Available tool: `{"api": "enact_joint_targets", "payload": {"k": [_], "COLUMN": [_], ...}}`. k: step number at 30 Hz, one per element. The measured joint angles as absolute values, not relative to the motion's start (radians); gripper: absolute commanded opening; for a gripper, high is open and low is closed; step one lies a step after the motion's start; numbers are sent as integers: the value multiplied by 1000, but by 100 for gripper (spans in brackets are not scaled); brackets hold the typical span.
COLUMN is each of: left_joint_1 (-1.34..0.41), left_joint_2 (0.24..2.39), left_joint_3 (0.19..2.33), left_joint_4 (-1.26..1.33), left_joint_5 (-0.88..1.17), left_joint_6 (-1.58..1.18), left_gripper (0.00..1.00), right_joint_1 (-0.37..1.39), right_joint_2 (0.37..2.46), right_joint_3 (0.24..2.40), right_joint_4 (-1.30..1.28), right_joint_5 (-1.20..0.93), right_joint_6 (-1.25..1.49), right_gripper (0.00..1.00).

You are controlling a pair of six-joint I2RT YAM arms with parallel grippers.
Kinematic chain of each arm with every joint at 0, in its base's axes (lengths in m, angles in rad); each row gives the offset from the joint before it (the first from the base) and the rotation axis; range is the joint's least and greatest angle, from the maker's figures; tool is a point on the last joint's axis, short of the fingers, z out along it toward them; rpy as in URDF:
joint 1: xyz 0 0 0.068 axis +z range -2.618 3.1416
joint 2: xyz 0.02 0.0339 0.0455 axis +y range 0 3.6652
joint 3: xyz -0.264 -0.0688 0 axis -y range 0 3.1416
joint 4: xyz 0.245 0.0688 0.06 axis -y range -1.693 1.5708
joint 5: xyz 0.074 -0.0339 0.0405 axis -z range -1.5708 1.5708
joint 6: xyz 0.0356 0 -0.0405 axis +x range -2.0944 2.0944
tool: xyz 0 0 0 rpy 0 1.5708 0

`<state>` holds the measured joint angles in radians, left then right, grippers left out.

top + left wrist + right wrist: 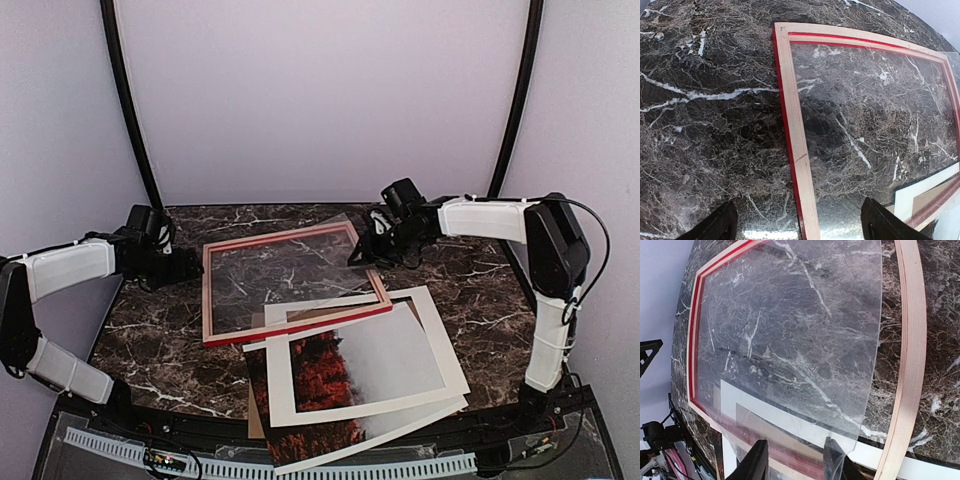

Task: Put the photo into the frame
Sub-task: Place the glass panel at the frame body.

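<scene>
The frame (208,295) lies on the marble table with its pale wood back up and red edges showing. A clear pane (290,270) lies tilted over it, with its right side raised. The photo (320,375) of red trees and fog lies near the front, partly under a white mat (440,350). My left gripper (188,265) is open and empty, with its fingers either side of the frame's left rail (795,125). My right gripper (368,240) is open at the pane's raised right corner. In the right wrist view the pane (790,330) lies across its fingers (752,465), and the frame rail (910,340) is on the right.
A brown backing board (254,415) sticks out under the photo at the front left. The white mat (790,412) reaches under the frame's near rail. The photo sticks out past the table's front edge, and dark tent poles stand at the back.
</scene>
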<state>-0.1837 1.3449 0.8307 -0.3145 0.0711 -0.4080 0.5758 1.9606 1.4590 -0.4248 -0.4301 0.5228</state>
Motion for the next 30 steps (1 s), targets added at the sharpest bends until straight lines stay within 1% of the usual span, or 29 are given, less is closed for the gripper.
{"api": "enact_joint_targets", "payload": {"k": [6,11,30], "left_joint_1": [-184,-184,-184], "left_joint_2": [1350,1358,1430], "left_joint_3": [831,831,835], "left_joint_4": [-313,-310,-303], "left_joint_5": [72,72,93], "left_joint_6": [-408,-408,-408], "left_gripper": [88,88,88], "right_joint_1": [576,576,576], "right_joint_2": [1967,1968,1968], "right_joint_3": [1483,1506,1542], "right_joint_4": [-453,-486,-583], "right_joint_5": [-400,-355,-142], "right_joint_6": [507,493,411], "right_gripper": [57,63,64]}}
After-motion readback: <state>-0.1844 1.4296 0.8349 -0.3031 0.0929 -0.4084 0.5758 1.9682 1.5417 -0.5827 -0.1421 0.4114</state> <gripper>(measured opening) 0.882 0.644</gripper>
